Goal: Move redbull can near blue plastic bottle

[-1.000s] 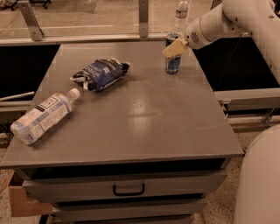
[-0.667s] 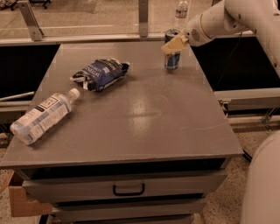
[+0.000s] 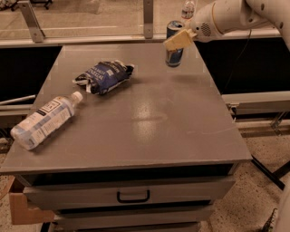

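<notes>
Grey table [image 3: 149, 118]: fills most of the view, with a drawer [image 3: 90, 195] and its dark handle [image 3: 132, 196] on the front below.

White arm [image 3: 231, 13]: reaches in from the upper right, over the far right corner of the top.

Blue plastic bottle [image 3: 43, 120]: lies on its side at the left front edge, white cap pointing toward the table's middle, well apart from the can.

Crinkled dark-blue snack bag [image 3: 103, 76]: lies flat between bottle and can, nearer the far side.

Redbull can [image 3: 173, 56]: stands upright at the far right of the top, silver lid up; looks raised just off the surface, though hard to be sure.

Gripper [image 3: 176, 38]: clamped on the can's upper half, one tan finger [image 3: 177, 41] across its front, the other hidden behind.

Small clear bottle [image 3: 187, 8]: stands beyond the table, behind the arm.
</notes>
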Controlling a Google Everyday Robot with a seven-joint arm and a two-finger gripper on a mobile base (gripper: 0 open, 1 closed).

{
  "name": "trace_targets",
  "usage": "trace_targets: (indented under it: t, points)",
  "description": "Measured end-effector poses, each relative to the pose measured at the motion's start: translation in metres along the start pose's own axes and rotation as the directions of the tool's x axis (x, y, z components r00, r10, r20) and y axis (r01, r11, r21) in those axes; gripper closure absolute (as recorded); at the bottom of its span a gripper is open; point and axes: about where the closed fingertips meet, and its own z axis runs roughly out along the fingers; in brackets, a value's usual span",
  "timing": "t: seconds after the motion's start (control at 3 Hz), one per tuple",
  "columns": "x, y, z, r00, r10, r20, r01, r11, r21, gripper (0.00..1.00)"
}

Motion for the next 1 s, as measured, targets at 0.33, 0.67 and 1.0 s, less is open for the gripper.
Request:
trace_targets:
  t: [0.33, 0.67, 1.0]
  points:
    - [-0.025, 0.057, 0.005, 0.994, -0.091, 0.058, 0.100, 0.9811, -0.166, 1.00]
    - [-0.025, 0.057, 0.005, 0.994, -0.090, 0.058, 0.099, 0.9814, -0.165, 1.00]
    - [-0.046, 0.081, 0.025, 0.985, -0.137, 0.108, 0.159, 0.9562, -0.245, 1.00]
